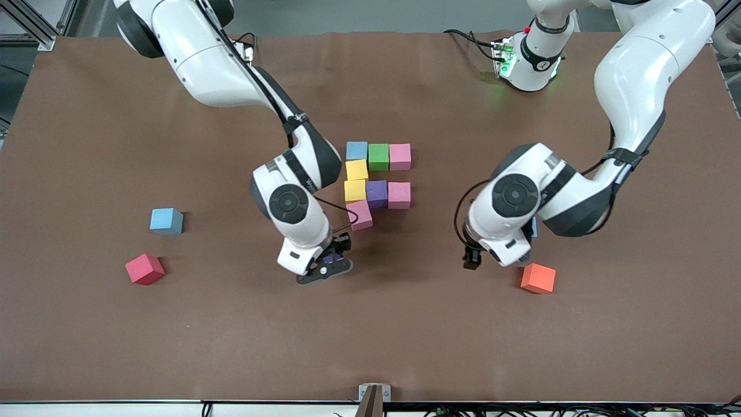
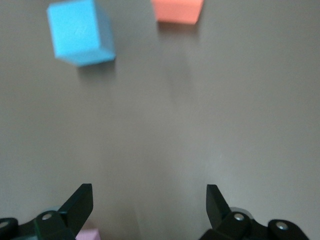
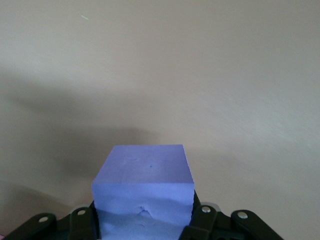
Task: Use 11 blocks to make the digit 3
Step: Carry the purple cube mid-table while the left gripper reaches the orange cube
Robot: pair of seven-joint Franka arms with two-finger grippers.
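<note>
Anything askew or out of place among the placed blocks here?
Yes: the pink cube at the figure's end nearest the front camera sits rotated, not square with the yellow cube it adjoins. The red cube toward the right arm's end also lies turned.

a brown table cover [image 1: 87,347] spans the whole work surface, with faint creases toward the robots' bases. 1 red cube [image 1: 145,269] sits on it toward the right arm's end of the table, turned at an angle to the table's edges, with bare cover on every side of it. at the table's edge nearest the front camera, a small metal bracket [image 1: 374,394] sits at the middle, and dark cables [image 1: 521,410] run along below that edge.
</note>
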